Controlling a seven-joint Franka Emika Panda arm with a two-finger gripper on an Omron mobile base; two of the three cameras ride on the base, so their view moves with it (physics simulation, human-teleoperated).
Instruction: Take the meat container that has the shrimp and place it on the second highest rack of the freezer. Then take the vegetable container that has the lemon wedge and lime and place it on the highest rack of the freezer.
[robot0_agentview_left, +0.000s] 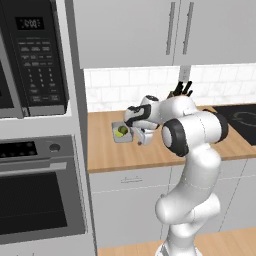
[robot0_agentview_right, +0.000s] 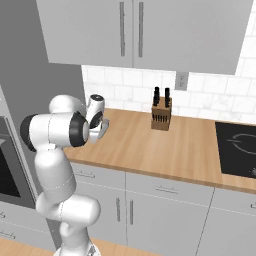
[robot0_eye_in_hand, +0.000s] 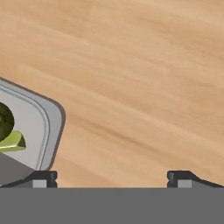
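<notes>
My pincer (robot0_eye_in_hand: 112, 178) hangs wide apart over the wooden counter (robot0_eye_in_hand: 144, 78), holding nothing. The tray (robot0_eye_in_hand: 41, 124) with the lime (robot0_eye_in_hand: 5, 120) and lemon wedge (robot0_eye_in_hand: 13, 142) lies on the counter at my left fingertip (robot0_eye_in_hand: 41, 178), one rounded corner pointing toward the bare wood. From the left base view its long axis can't be told. The microwave display (robot0_agentview_left: 30, 23) is too blurred to read.

Wooden counter (robot0_agentview_right: 165, 145) under grey wall cabinets (robot0_agentview_right: 145, 35), white tiled backsplash (robot0_agentview_right: 125, 85), black oven (robot0_agentview_left: 35, 195) at left.
</notes>
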